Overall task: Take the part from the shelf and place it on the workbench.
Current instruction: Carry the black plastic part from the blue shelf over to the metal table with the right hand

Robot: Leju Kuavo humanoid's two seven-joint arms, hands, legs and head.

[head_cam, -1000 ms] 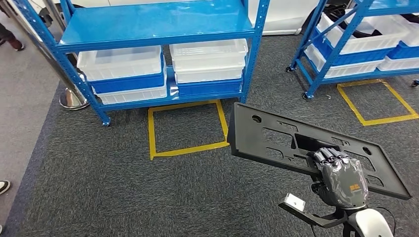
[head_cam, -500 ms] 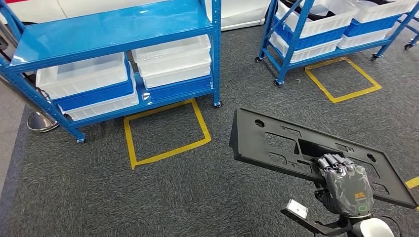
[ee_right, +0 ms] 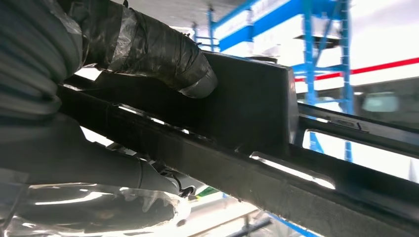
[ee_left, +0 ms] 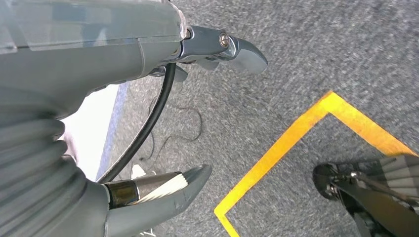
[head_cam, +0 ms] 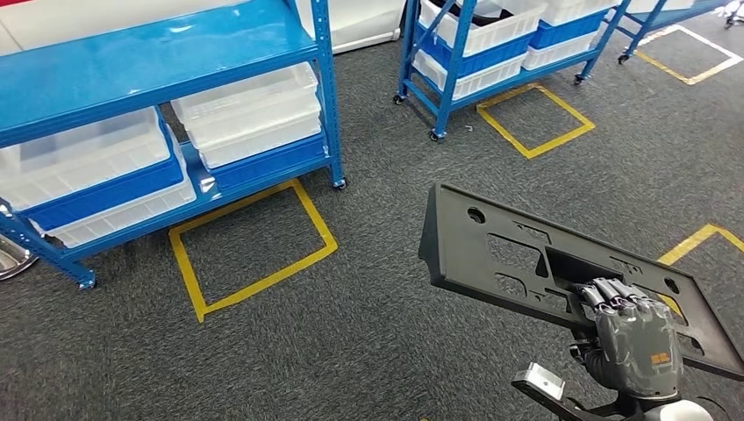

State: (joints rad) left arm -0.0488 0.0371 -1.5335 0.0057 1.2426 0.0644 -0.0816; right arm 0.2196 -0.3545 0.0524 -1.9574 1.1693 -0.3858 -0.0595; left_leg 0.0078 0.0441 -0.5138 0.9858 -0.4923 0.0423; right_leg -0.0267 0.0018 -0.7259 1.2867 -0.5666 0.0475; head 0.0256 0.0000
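The part [head_cam: 561,267], a flat black plate with cut-outs and round holes, is off the shelf and held out over the carpet [head_cam: 368,333], to the right of the nearest shelf [head_cam: 158,61] and well apart from it. The right hand [head_cam: 633,338] grips it at its near edge, fingers [head_cam: 614,294] curled over the rim into a rectangular opening; in the right wrist view the taped thumb [ee_right: 163,49] presses against the plate's underside, so the part is clamped between thumb and fingers. The left hand [ee_left: 163,123] holds nothing, its fingers apart above the carpet by a yellow tape corner [ee_left: 296,138].

Against the pictures of a second and half a second ago, the whole scene has slid left and tilted: the nearest shelf sits further left, the second shelf [head_cam: 491,44] now stands above the part, and a new yellow tape line [head_cam: 697,241] has come in just right of the plate. That is the camera turning with the robot, not the shelves moving. The part keeps the same place against the hand, so the grip looks steady. I judge the pick finished and the robot turning rightward toward a workbench not yet in sight; the placing remains.

An orange mark on the back of the right hand is too small to read. No other writing is legible.
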